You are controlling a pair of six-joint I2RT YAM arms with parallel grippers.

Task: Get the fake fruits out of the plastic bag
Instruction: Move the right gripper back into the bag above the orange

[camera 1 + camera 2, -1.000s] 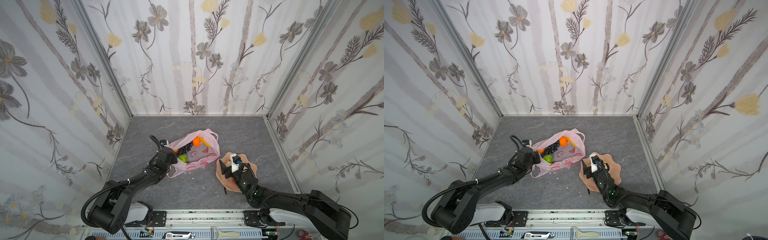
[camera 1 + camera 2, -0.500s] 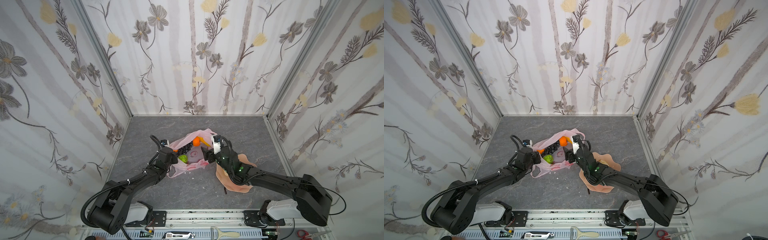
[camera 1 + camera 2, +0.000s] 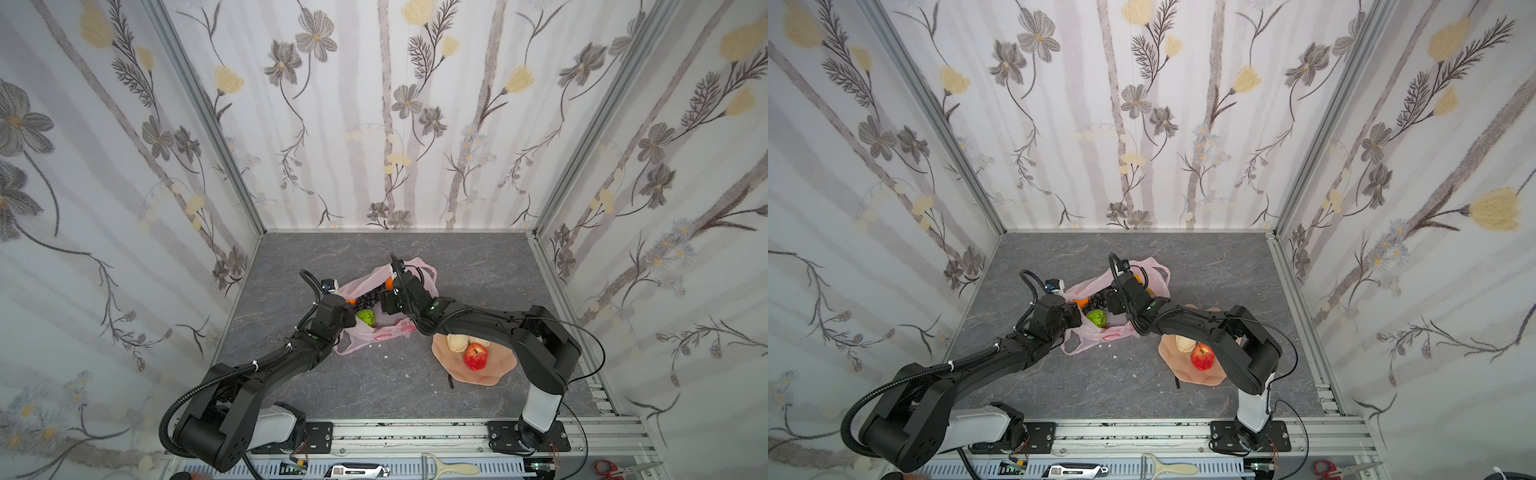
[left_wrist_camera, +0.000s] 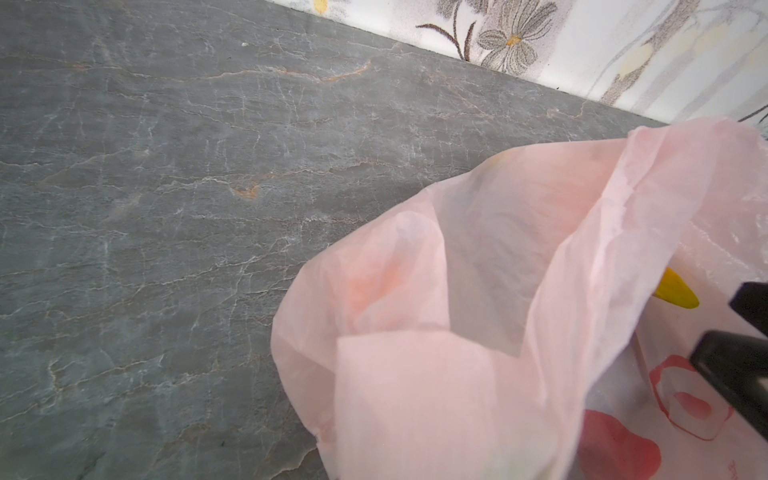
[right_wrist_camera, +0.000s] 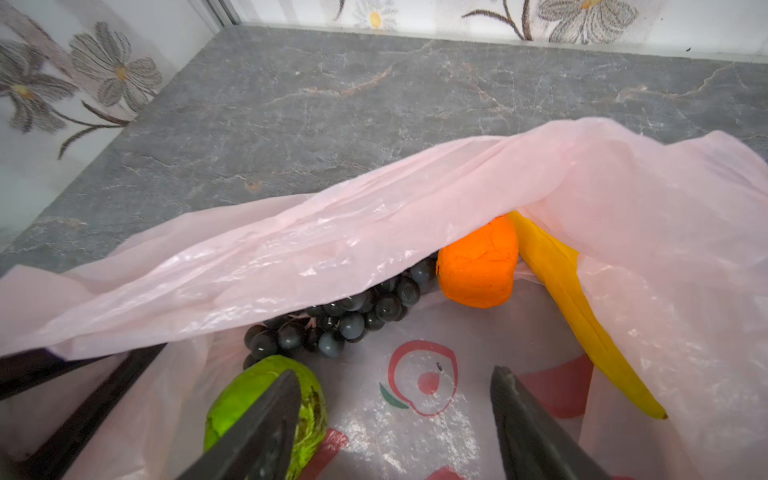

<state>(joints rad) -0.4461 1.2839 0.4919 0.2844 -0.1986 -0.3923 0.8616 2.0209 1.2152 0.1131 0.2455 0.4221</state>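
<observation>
**Right gripper spread inside the bag mouth, left one pinching the rim**

The left gripper (image 3: 347,311) is closed. It seems to be pinching the rim of the bag (image 5: 374,232) and lifting the thin film so the mouth gapes for the other arm. Its fingers are hidden behind the film, so the pinch itself is a judgement.

The right gripper (image 5: 395,374) sits in that opening with its jaws spread apart, and only the bag's printed bottom layer lies between them. The green fruit (image 5: 245,395) is right beside one finger, on its outer side. The grapes (image 5: 332,320) lie just ahead of the fingertips. The orange (image 5: 478,270) and the banana (image 5: 582,316) are further ahead, tucked under the raised upper layer. All four are inside the bag.

Back along the right arm, an apple (image 3: 475,356) and a pear (image 3: 456,343) lie in the dish (image 3: 486,376), already out. The wide spread would suit a round fruit, and the green fruit looks the easiest to reach.
</observation>
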